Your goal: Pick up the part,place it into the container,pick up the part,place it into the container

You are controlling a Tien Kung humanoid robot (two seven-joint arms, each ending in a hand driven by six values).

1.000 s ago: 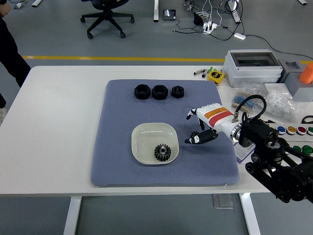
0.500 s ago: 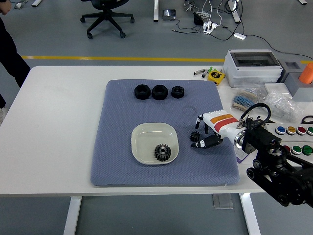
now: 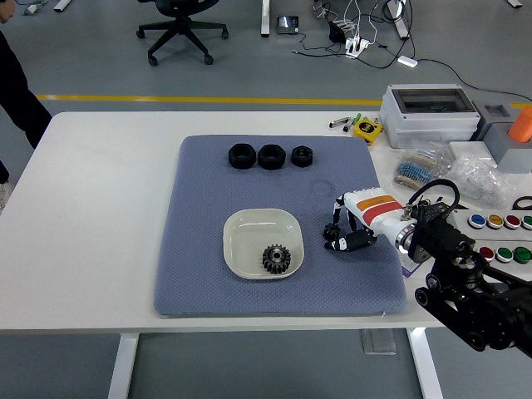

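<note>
Just left of my right hand sits the white container, with one gear already lying in its lower right corner. Over the last second my hand has drawn back toward me and sunk onto the blue mat; a moment ago it was raised and reaching further out, fingers spread. Now the fingers are curled downward with the thumb tucked below them, and something small and dark shows between them at the mat. I judge that to be a second part under my fingertips, but it is too small and too hidden for me to say whether I have hold of it or am only closing around it. If it is a part, the first placement is done and I am at the second pick; next would come a lift and a short carry left to the container.

Well beyond my hand, at the far end of the mat, three black nuts stand in a row, untouched. My left hand is out of sight.

As for writing, I can read none. My hand's white shell carries an orange and a red stripe but no legible lettering, and the grey box far off to my right shows no label I can make out.
</note>
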